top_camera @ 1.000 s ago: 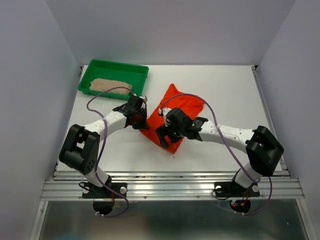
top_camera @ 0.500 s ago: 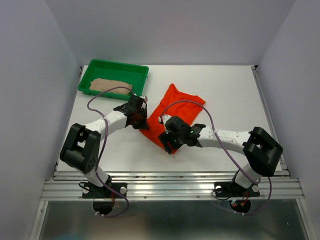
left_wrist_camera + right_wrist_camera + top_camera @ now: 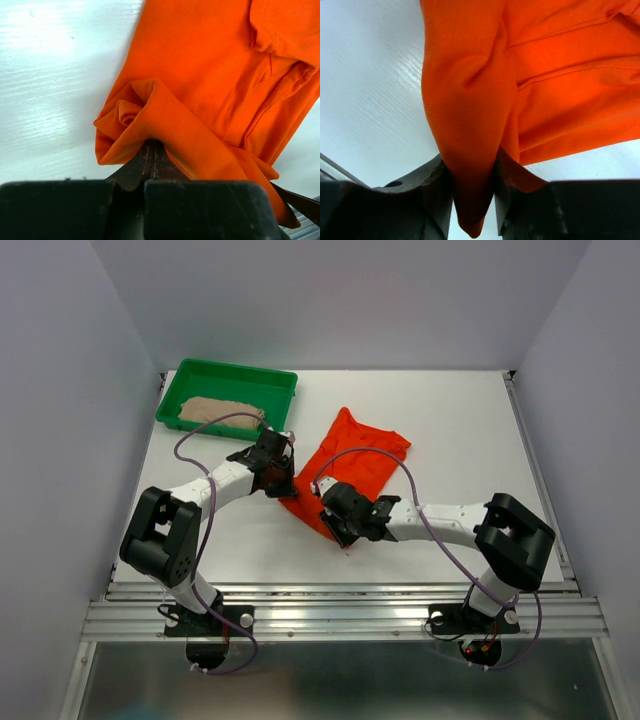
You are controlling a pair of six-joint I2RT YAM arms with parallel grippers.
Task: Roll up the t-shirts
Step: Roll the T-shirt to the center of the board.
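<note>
Orange t-shirt [image 3: 360, 450] — left fingers [image 3: 136, 172] pinching a fold, right fingers [image 3: 427, 186] newly clamped on its corner

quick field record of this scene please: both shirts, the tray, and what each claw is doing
shirt on table: bright orange-red fabric t-shirt, lying partly folded on the white table
shirt in tray: beige-tan fabric t-shirt, bunched in the green plastic tray
left claw: shut on the orange shirt's left edge
right claw: pinching a fold at its near corner
</note>
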